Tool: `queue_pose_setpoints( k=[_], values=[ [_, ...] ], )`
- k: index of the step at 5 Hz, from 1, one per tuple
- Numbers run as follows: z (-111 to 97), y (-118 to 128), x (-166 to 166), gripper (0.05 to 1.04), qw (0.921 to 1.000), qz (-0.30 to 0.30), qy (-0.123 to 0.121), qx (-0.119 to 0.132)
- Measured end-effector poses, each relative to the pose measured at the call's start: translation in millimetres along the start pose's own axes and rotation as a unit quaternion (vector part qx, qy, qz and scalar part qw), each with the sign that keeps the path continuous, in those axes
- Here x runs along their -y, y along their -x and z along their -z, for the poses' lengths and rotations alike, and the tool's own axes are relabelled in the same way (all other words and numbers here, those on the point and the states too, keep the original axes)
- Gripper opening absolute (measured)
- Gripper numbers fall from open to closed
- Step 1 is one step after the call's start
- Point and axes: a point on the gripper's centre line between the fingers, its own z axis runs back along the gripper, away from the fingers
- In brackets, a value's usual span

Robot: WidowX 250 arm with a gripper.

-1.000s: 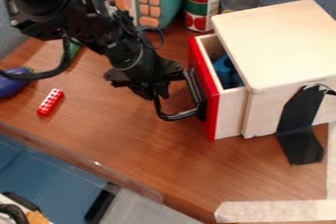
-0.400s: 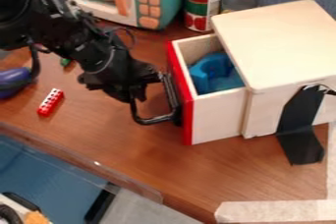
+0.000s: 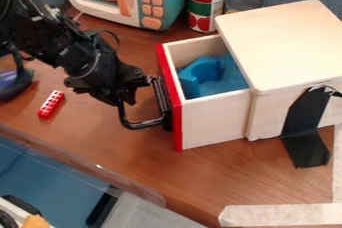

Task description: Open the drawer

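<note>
While the drawer (image 3: pixel 214 122) juts from its box (image 3: pixel 287 44), inward of the desk's (image 3: pixel 100 149) near edge, a slow, straight pull should avoid jamming. The tool (image 3: pixel 137 89) at the handle (image 3: pixel 141 124) is mostly closed.

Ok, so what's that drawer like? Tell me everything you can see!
The drawer has pale sides that look like wood, a bright red front and a black handle. It sticks partway out of the pale box, toward the picture's left, with its back part hidden inside. Its top is open, showing chunky blue stuff inside. The robot's black pincer is right at the handle.
</note>
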Motion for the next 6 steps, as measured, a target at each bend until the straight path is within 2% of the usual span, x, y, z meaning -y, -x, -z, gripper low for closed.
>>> queue_pose_setpoints(
  k=[1, 2, 3, 4, 6],
  values=[
    [0, 3, -5, 0.349, 0.9999, 0.008, -0.006, -0.004],
    [-3, 7, -3, 0.656, 0.9987, 0.045, -0.016, -0.017],
    [-8, 5, 4, 0.949, 0.9979, 0.063, -0.014, -0.013],
    [-25, -6, 11, 1.008, 0.9966, 0.081, -0.011, -0.002],
    [-78, -33, 34, 0.999, 0.9904, 0.136, 0.022, -0.004]
  ],
)
